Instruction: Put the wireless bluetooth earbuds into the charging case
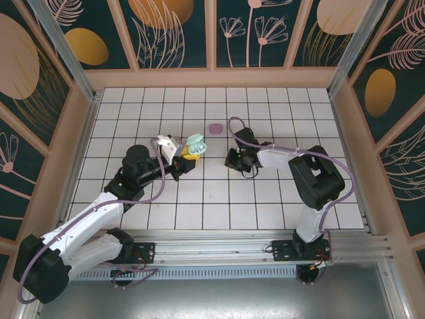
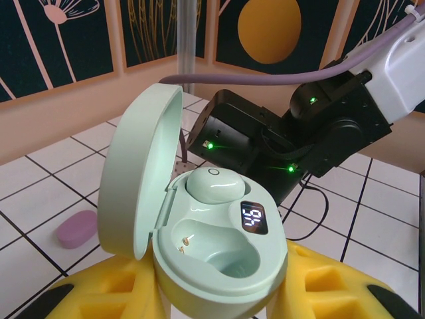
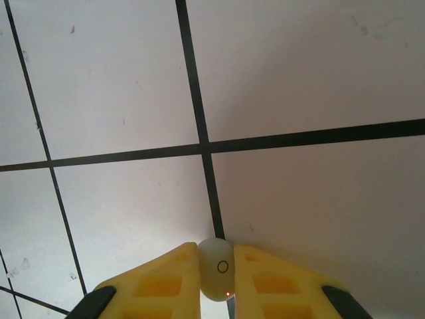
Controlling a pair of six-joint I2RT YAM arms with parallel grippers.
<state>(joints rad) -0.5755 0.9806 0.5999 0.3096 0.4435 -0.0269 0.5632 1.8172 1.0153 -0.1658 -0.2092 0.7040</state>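
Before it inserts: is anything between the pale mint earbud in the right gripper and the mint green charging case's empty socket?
Nothing visible. The mint green charging case has its lid swung aside and near socket bare; open tile lies between it and the pale mint earbud.

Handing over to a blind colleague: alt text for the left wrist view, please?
An open mint-green charging case held in the yellow left claw, one mint earbud seated in its far slot, the near slot empty, its display lit. The other arm's black wrist is behind; a pink oval object lies on the tiles nearby.
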